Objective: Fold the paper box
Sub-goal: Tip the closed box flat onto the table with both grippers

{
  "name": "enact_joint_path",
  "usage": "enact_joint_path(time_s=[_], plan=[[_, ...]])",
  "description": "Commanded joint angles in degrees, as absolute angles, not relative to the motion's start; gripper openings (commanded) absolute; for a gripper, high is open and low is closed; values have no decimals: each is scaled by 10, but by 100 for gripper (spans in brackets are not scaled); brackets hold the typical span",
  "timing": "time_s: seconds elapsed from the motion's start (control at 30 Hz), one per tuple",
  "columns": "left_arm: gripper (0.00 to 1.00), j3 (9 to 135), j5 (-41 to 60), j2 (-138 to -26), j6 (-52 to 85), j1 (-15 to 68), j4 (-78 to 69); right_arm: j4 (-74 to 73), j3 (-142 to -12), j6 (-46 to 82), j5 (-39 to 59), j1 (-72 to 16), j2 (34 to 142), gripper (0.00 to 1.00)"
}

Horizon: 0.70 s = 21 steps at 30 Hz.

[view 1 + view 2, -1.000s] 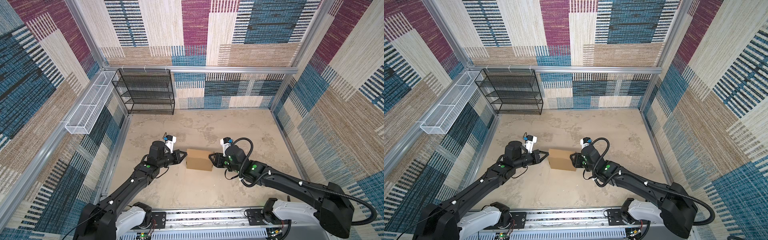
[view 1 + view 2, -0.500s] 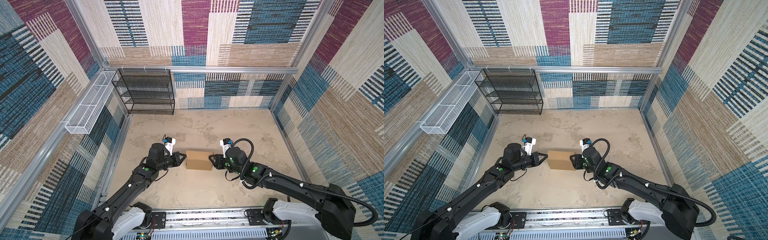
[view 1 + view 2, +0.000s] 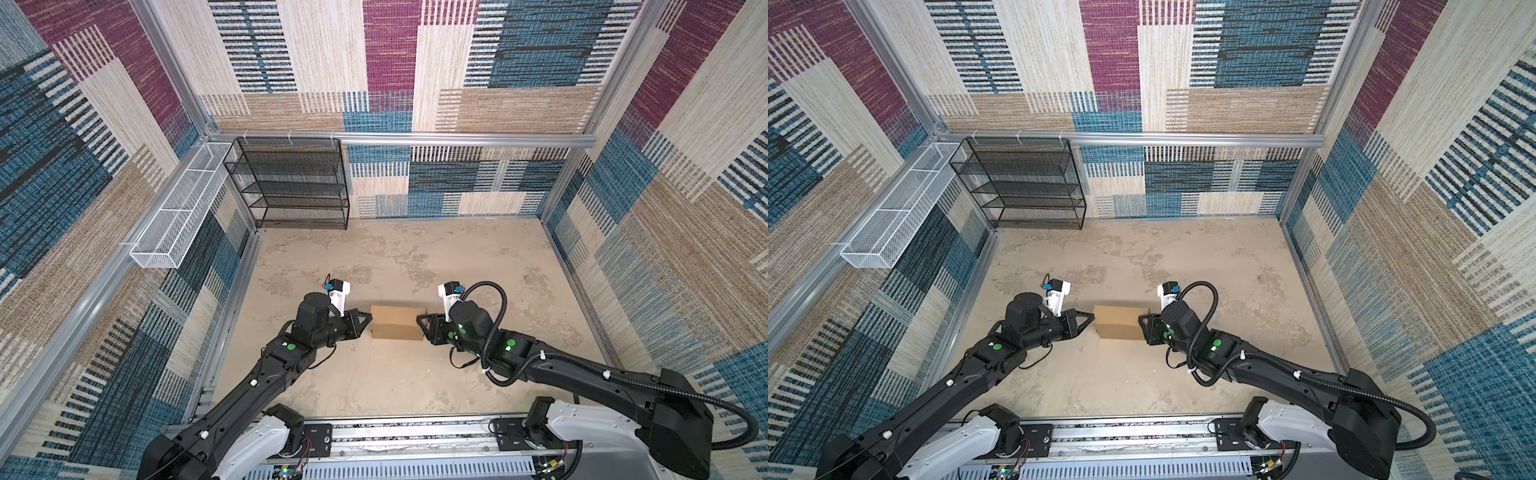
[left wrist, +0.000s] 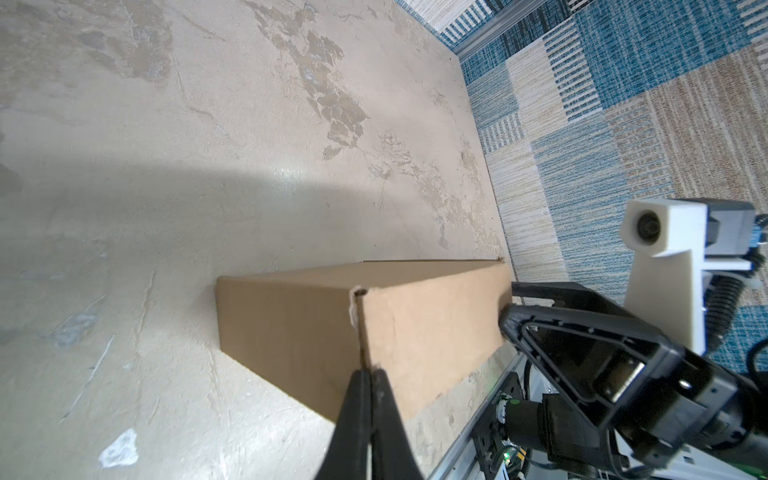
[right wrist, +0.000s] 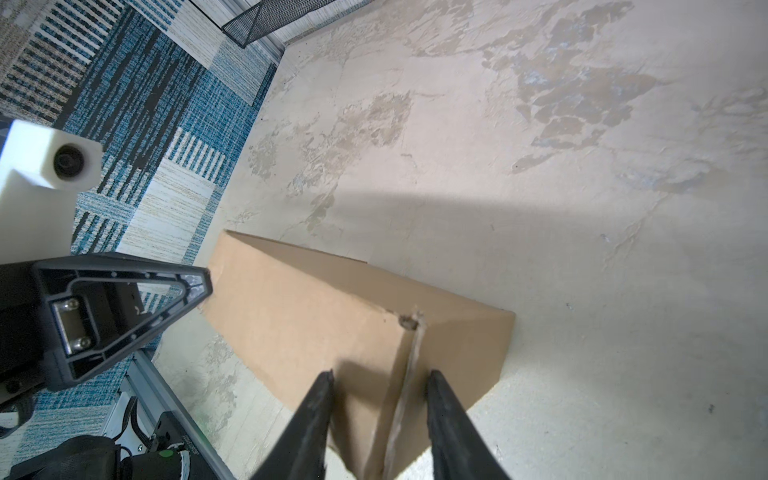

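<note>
We see the paper box (image 3: 398,323) lose height over the last second. Its far top edge comes down in both top views (image 3: 1119,322), so the brown shape looks flatter than it did. The left gripper (image 3: 369,318) slips a little toward the near side of the scene along the box's left end, and its wrist comes with it (a small shift, not a reach). The right gripper (image 3: 420,326) drifts the same way at the right end, but less.

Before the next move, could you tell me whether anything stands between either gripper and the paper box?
Nothing visible does. The shut left gripper is at one end of the paper box, the right gripper, jaws apart, at the other end.
</note>
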<state>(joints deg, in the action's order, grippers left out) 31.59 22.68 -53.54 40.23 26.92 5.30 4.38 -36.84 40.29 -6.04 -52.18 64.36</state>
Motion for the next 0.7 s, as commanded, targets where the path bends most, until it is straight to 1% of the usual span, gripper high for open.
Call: enact_joint_path(time_s=[0.0, 0.33, 0.47, 0.67], plan=[[2, 306, 268, -527, 421, 277, 112, 75, -364, 410, -15, -532, 641, 40], [2, 295, 257, -485, 432, 285, 135, 83, -354, 421, -31, -543, 617, 42], [2, 296, 254, -479, 432, 286, 139, 79, -348, 423, -30, -544, 617, 45], [3, 297, 254, -476, 434, 287, 143, 77, -347, 424, -28, -547, 613, 46]])
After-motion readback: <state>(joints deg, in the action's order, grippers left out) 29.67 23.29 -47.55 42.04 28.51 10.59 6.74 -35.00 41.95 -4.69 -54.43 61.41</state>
